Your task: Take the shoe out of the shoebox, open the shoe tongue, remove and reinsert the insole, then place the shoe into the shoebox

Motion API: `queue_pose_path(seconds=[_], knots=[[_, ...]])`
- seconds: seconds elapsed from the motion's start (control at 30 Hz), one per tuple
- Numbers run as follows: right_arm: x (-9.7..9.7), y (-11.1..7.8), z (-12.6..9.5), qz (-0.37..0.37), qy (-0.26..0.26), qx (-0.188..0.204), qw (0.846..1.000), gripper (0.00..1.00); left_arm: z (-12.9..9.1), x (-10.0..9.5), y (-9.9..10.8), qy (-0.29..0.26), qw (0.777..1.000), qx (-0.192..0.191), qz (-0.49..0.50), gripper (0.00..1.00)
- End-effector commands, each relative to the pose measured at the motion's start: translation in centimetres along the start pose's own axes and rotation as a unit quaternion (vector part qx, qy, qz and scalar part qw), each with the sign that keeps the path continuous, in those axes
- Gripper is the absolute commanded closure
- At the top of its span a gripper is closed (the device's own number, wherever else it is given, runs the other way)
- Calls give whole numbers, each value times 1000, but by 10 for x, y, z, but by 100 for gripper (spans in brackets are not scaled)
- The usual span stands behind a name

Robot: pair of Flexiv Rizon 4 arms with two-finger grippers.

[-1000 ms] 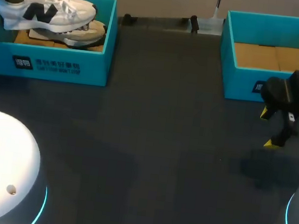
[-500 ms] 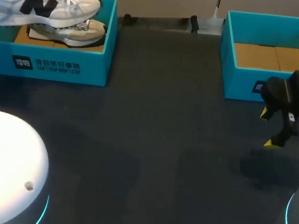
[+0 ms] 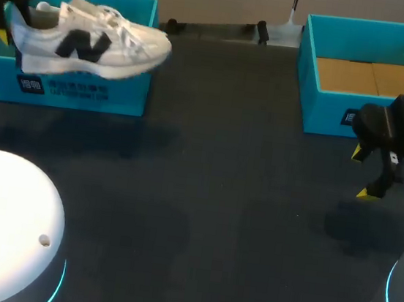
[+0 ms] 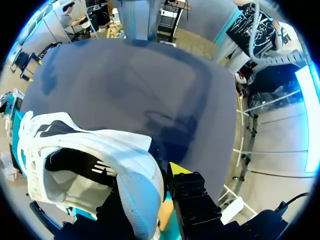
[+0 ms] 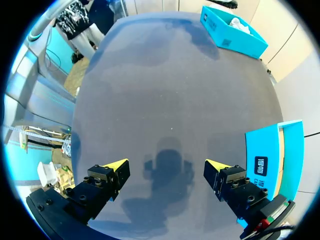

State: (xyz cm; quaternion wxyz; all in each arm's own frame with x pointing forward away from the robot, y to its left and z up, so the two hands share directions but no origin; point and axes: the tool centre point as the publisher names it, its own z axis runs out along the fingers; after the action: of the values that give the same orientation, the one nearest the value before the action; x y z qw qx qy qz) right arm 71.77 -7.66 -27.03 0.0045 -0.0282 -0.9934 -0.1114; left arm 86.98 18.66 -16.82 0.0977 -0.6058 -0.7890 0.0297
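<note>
- Left claw (image 4: 145,192) was clamped on the heel of the shoe (image 3: 89,45). You had it in the air, toe toward the table's middle, hanging over the front wall of the left shoebox (image 3: 69,92).
- Right claw (image 3: 370,174) hung with its fingers spread wide and nothing between them, above the bare table (image 3: 218,197), just in front of the right shoebox (image 3: 325,107).
- Handling, judged: a light shoe with a soft upper, and a stiffer sole and heel cup. Held by the heel alone, the toe would likely droop and swing.
- The heel cup or the sole's sides looked the firm places to hold. Laces and tongue would be floppy, and the insole thin and bendy, best pinched at its heel edge.
- Hidden: in the wrist view only one yellow tip showed, since the other finger sat behind the heel.
- The shoe's opening was in view, so you could make out the dark insole with its white print.
- The shoe covered most of the left shoebox's inside. A white scrap behind the heel could not be identified.
</note>
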Motion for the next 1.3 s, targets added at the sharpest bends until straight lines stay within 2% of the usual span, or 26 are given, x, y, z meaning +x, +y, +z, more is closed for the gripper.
queue_pose_path(seconds=[0.03,0.2,0.67,0.93,1.07,1.3], knots=[[1,0,0,0,-1,1,1000,0,9,-16,-52,7,992,-124,5,100],[1,0,0,0,-1,1,1000,0,13,-40,-81,10,994,-104,13,100],[1,0,0,0,-1,1,1000,0,13,-40,-81,10,994,-104,13,100],[1,0,0,0,-1,1,1000,0,35,-78,-133,2,996,-82,45,100],[1,0,0,0,-1,1,1000,0,50,-99,-160,12,993,-94,69,100],[1,0,0,0,-1,1,1000,0,71,-128,-193,7,992,-85,97,100]])
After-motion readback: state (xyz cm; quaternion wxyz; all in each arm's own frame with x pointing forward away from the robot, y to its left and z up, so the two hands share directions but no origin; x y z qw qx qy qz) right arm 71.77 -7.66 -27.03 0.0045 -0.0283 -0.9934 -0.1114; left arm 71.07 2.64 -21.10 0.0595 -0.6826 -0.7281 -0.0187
